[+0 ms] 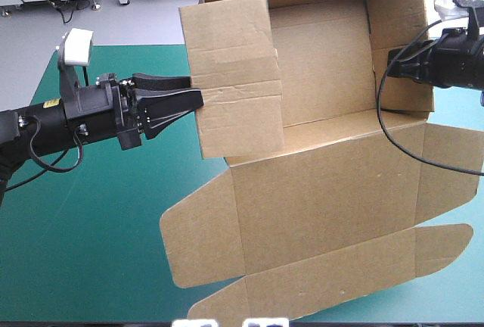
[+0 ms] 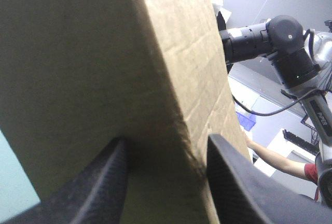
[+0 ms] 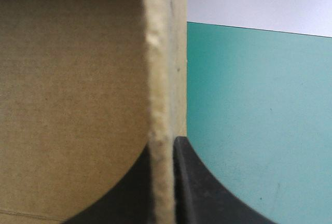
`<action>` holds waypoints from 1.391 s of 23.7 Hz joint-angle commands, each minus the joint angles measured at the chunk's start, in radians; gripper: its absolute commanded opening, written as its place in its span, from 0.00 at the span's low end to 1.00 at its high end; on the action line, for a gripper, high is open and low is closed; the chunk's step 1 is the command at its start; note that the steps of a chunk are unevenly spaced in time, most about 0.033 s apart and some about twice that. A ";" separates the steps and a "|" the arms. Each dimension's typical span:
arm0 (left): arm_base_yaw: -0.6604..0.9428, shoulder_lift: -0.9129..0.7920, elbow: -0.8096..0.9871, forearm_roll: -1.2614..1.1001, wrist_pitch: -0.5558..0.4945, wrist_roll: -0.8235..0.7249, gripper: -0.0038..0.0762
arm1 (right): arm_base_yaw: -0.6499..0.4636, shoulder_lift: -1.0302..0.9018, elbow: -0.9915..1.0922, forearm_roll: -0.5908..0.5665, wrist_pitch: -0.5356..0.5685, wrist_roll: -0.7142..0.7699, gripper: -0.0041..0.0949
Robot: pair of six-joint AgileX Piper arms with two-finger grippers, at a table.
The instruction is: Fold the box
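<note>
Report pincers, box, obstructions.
Left pincer part open around box, left wall. Right pincer shut on right wall. Walls raised, lid flat. No obstruction seen.

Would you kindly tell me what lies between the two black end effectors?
Only the brown cardboard box: in the high view its raised walls and inner panel span from the left end effector to the right end effector, only the right one shut on it.

High view looks down on the whole box [image 1: 325,191]; each wrist view faces one box wall, very near.
</note>
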 commanded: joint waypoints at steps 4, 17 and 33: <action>-0.002 -0.020 -0.030 -0.089 -0.021 0.006 0.48 | 0.000 -0.030 -0.021 0.068 -0.016 0.007 0.04; -0.002 -0.019 -0.030 0.080 -0.163 -0.025 0.48 | 0.276 -0.030 -0.010 -0.181 -0.158 0.121 0.05; -0.002 0.055 -0.030 0.459 -0.275 -0.265 0.48 | 0.469 -0.026 0.033 -0.283 -0.281 0.218 0.05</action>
